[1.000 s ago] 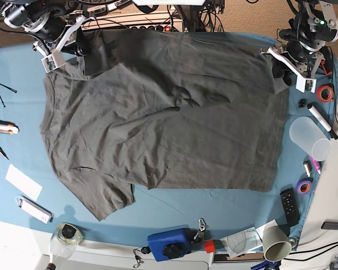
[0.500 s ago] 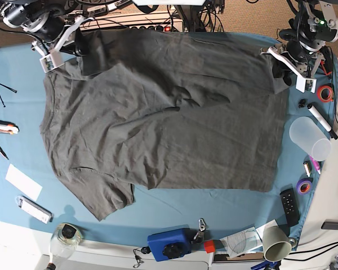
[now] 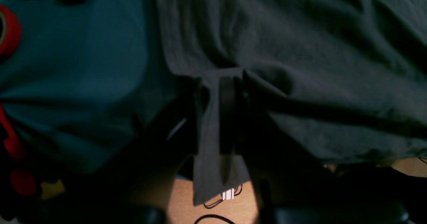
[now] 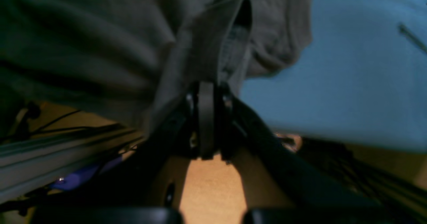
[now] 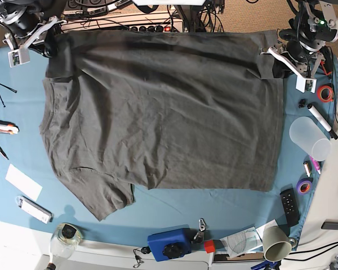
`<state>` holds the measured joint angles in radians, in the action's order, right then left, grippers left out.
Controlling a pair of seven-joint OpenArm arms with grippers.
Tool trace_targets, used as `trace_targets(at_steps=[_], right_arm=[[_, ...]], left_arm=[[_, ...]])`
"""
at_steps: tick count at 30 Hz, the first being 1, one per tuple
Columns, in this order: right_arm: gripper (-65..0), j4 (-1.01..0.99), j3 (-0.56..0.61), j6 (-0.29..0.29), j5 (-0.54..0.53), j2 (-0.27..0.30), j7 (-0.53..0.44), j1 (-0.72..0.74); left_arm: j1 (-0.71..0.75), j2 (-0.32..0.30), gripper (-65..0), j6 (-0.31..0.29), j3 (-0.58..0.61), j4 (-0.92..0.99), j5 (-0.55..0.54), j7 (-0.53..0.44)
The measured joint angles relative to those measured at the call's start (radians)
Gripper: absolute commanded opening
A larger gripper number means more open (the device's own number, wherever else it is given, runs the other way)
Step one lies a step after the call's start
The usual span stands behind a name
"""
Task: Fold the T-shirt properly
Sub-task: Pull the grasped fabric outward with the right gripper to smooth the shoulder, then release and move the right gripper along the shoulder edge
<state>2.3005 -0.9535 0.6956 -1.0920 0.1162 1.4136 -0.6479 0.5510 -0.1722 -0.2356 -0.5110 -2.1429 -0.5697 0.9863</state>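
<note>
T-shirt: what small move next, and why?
I would probably ease the right gripper a little further outward before laying the fold down. It grips the T-shirt at one far corner, the left gripper seems to hold the other, and shallow creases cross the cloth near the far edge between them.

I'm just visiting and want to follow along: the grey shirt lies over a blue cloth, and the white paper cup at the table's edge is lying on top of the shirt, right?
Not quite: the cup isn't on the shirt; the base view shows it beyond the shirt's hem, beside some papers.
</note>
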Motion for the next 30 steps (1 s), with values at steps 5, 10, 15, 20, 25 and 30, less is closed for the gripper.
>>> trace_targets(at_steps=[5, 10, 15, 20, 25, 30], right_arm=[[-48.4, 0.0, 0.0, 0.002, -0.006, 0.0, 0.0, 0.0], [-48.4, 0.0, 0.0, 0.001, -0.006, 0.0, 0.0, 0.0], [-48.4, 0.0, 0.0, 0.002, -0.007, 0.0, 0.0, 0.0], [-46.7, -0.003, 0.0, 0.002, 0.047, 0.0, 0.0, 0.0], [-46.0, -0.055, 0.0, 0.002, 0.054, 0.0, 0.001, -0.022], [-46.0, -0.127, 0.0, 0.002, 0.048, 0.0, 0.0, -0.029]], left_arm=[[0.0, 0.0, -55.1, 0.0, 0.0, 0.0, 0.0, 0.0], [0.0, 0.0, -55.1, 0.0, 0.0, 0.0, 0.0, 0.0], [0.0, 0.0, -55.1, 0.0, 0.0, 0.0, 0.0, 0.0], [0.0, 0.0, -55.1, 0.0, 0.0, 0.0, 0.0, 0.0], [0.0, 0.0, -55.1, 0.0, 0.0, 0.0, 0.0, 0.0], [0.0, 0.0, -55.1, 0.0, 0.0, 0.0, -0.002, 0.0]])
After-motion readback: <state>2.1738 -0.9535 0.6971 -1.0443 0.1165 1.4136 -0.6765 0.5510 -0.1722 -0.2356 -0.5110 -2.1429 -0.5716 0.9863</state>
